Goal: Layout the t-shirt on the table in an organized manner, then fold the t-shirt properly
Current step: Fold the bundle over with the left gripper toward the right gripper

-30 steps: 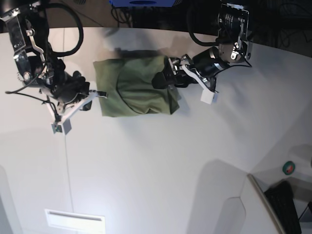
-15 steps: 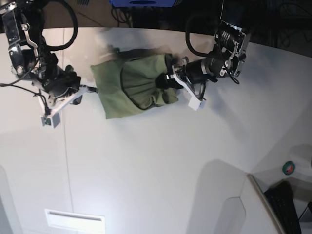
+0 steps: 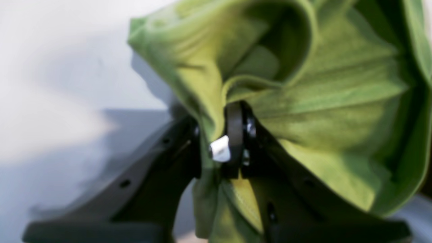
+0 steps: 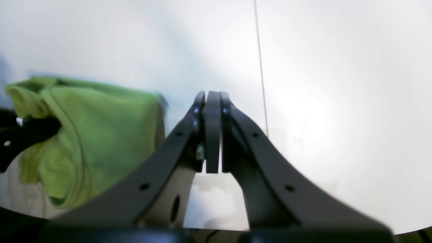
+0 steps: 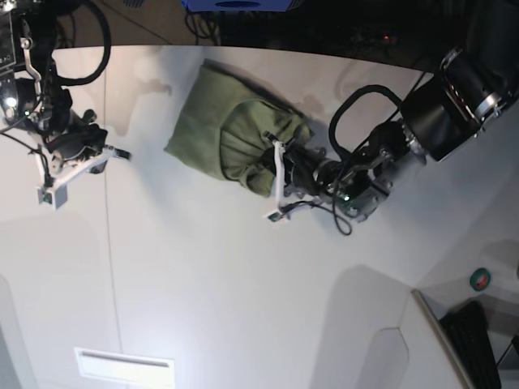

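A bunched olive t-shirt [image 5: 227, 134] is lying near the top centre of the white table [image 5: 243, 292]. At centre right, the left gripper [image 3: 221, 141] is pinching a fold of the shirt's edge between its closed jaws. At far left, the right gripper [image 4: 212, 135] is sitting closed and empty, apart from the cloth.
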`<state>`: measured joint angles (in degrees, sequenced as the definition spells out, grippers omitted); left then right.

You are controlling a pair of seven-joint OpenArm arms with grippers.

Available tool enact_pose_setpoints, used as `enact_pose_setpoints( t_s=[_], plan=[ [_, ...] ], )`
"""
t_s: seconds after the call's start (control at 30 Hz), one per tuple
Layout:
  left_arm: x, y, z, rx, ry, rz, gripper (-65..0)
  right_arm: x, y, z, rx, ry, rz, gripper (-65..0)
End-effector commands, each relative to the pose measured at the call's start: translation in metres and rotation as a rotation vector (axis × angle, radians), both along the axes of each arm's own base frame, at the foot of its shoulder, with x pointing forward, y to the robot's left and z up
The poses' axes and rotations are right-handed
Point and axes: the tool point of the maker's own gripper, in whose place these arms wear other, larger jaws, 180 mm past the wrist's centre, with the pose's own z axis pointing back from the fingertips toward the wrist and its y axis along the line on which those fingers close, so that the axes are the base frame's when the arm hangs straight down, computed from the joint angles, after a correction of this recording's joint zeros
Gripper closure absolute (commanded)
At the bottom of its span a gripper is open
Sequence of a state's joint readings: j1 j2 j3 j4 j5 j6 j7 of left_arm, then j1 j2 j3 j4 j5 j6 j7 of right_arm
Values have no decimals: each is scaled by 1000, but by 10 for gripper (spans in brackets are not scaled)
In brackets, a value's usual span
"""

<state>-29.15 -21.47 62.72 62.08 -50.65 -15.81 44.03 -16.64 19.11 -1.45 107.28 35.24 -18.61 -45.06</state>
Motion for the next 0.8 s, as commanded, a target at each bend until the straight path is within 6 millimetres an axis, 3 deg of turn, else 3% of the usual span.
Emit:
enact_pose_setpoints(
  t_s=[0.0,0.17,0.3,0.43,0.57,0.77],
  plan=[
    [9,-6,8,13,-35,-56,0,7,-5,9,-16,-37,2,0],
    [16,-35,15,92,-116,-310,0,-4,-13,-9,-26,22,-17,0],
    [61,-71,37,57,-255,-332,0,-16,-19,-32,-28,91,-43,0],
    [80,-93,38,114,-408,-445,0,-18,-15,-36,-14,100,-50,0],
    [67,-110,27,173,-479,-626,0,-18,-14,-36,-12,101,-49,0],
    [35,-119,13,230,-474,-943,0,-15,-20,-44,-17,122,-67,0]
  ],
)
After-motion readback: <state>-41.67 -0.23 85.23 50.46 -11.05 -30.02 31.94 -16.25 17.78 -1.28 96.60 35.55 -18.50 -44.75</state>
